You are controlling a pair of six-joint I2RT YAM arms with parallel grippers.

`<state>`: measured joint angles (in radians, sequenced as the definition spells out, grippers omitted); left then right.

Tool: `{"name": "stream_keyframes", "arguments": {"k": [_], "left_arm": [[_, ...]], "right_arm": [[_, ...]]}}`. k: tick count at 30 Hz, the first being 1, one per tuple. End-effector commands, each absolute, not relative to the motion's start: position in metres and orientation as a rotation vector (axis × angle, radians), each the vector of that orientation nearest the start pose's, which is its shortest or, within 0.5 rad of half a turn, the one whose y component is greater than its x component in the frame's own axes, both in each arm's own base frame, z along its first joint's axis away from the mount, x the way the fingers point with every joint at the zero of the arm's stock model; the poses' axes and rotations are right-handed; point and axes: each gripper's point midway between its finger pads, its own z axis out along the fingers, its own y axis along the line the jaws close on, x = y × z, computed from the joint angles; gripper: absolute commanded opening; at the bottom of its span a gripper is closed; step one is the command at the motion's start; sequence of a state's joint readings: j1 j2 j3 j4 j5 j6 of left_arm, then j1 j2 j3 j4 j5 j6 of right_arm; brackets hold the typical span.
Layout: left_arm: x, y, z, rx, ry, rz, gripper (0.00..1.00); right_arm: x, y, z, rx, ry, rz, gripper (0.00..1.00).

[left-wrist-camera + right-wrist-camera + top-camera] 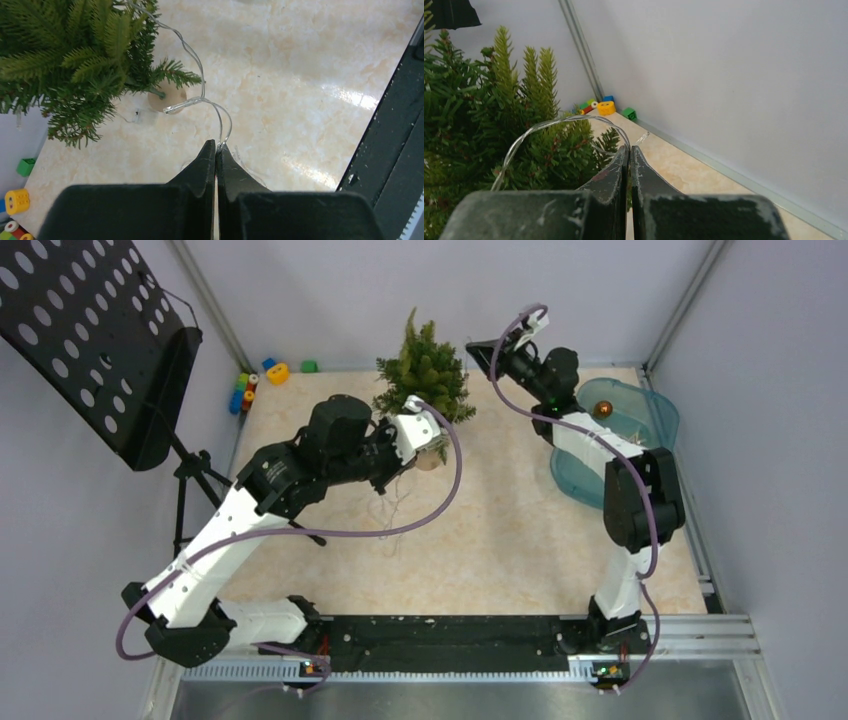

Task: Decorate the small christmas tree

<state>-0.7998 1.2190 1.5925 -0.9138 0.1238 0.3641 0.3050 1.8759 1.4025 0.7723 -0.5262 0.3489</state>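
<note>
At the desk's [500,530] far edge, what do you log? (MK)

Small christmas tree [425,370], upright, about midway along that edge. Its round pale base [167,97] sits flat on the desk. (Op)

Hands? (MK)

My left hand [216,150] is closed, fingertips pinching a thin clear light string [182,104] well above the base. The string runs from there up into the branches. My right hand [629,152] is also closed and pinches the same kind of string, which arcs over the upper branches. (Op)

Anything else? (MK)

Teal tub [655,415] at the right edge, with an orange ball [602,409] inside. Coloured blocks [277,372] in the far left corner. (Op)
</note>
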Motion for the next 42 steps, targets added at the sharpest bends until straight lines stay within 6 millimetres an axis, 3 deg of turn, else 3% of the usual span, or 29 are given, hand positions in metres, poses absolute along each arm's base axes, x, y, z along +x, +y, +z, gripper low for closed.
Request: {"name": "stream_keyframes", "arguments": {"k": [1,7,14,18,22,25,27,32,35,38,42], "left_arm": [[0.207,-0.234,0.340,1.280,1.711,-0.423,0.00],[0.205,-0.223,0.314,1.322,1.775,-0.370,0.00],[0.210,-0.218,0.318,1.294,1.744,-0.329,0.00],[0.200,-0.239,0.332,1.315,1.706,-0.468,0.00],[0.165,-0.273,0.365,1.386,1.653,-0.769,0.00],[0.165,-0.285,0.373,1.412,1.626,-0.767,0.00],[0.173,-0.290,0.365,1.418,1.635,-0.695,0.00],[0.181,-0.301,0.322,1.474,1.712,-0.596,0.00],[0.176,-0.308,0.314,1.529,1.703,-0.570,0.00],[0.178,-0.299,0.317,1.522,1.698,-0.523,0.00],[0.196,-0.258,0.318,1.408,1.689,-0.325,0.00]], "right_arm": [[0.491,0.245,0.373,-0.471,1.159,0.855,0.00],[0.482,0.245,0.370,-0.506,1.145,0.869,0.00],[0.473,0.249,0.386,-0.523,1.079,0.908,0.00],[0.473,0.246,0.399,-0.507,1.042,0.925,0.00],[0.490,0.240,0.397,-0.484,1.091,0.886,0.00],[0.500,0.240,0.390,-0.483,1.129,0.878,0.00],[0.500,0.239,0.388,-0.487,1.135,0.871,0.00],[0.503,0.232,0.388,-0.475,1.139,0.856,0.00],[0.509,0.229,0.394,-0.458,1.141,0.868,0.00],[0.504,0.232,0.396,-0.482,1.132,0.884,0.00],[0.493,0.230,0.377,-0.500,1.155,0.873,0.00]]}}
